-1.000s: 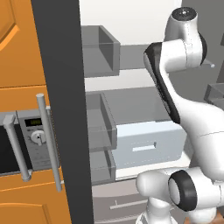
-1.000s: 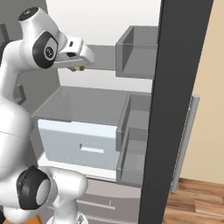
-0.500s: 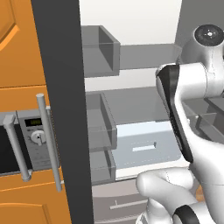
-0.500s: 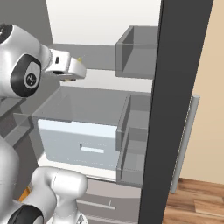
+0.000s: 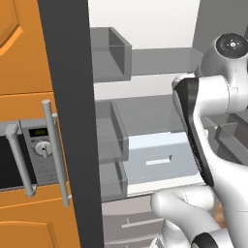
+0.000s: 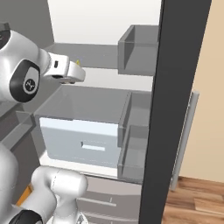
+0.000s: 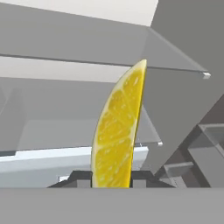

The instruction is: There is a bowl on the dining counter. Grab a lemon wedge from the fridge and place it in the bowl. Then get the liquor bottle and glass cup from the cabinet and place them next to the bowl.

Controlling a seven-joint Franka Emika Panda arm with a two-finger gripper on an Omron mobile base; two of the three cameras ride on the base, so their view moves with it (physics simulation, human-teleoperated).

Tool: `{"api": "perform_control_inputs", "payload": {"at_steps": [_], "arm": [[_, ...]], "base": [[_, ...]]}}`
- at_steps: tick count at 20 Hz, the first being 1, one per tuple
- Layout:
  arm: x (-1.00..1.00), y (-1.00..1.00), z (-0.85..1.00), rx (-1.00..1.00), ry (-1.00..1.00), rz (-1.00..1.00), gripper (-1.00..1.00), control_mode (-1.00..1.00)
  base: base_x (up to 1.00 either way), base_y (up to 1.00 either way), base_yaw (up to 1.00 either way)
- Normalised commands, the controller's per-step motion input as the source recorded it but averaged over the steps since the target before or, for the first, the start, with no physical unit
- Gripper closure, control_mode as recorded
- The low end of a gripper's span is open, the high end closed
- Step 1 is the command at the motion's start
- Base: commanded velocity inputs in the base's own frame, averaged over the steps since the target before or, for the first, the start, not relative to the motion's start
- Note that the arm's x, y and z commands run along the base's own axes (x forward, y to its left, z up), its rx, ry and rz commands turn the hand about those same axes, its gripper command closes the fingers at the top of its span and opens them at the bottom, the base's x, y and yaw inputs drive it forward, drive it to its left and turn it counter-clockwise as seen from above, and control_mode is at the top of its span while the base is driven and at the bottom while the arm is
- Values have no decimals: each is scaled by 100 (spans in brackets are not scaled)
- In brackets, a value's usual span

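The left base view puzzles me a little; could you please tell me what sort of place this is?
Most likely a home kitchen: an open fridge with shelves and door bins, and a built-in microwave in orange cabinetry. The tool holds a lemon wedge.

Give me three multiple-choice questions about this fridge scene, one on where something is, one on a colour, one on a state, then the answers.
1. Where is the lemon wedge?
A. Lying on a fridge shelf
B. Between the tips of the hand
C. In a door bin

2. What colour is the cabinet front around the microwave?
A. Orange
B. White
C. Green

3. What state is the fridge door in?
A. Shut
B. Removed
C. Open

Answers: 1 B, the hand view shows the wedge rising from between the two dark tips. 2 A, the left base view shows orange panels above and below the microwave. 3 C, both base views look past the door's dark edge at shelves and a pale drawer.
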Motion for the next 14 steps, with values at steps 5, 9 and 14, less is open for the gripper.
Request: {"api": "perform_control_inputs", "payload": {"at_steps": [5, 9, 14], "arm": [[0, 0, 0, 0, 0, 0, 100, 100], [0, 0, 0, 0, 0, 0, 100, 100], [0, 0, 0, 0, 0, 0, 100, 100]], "base": [[-64, 17, -9], [-61, 22, -22], [-45, 32, -36]]}}
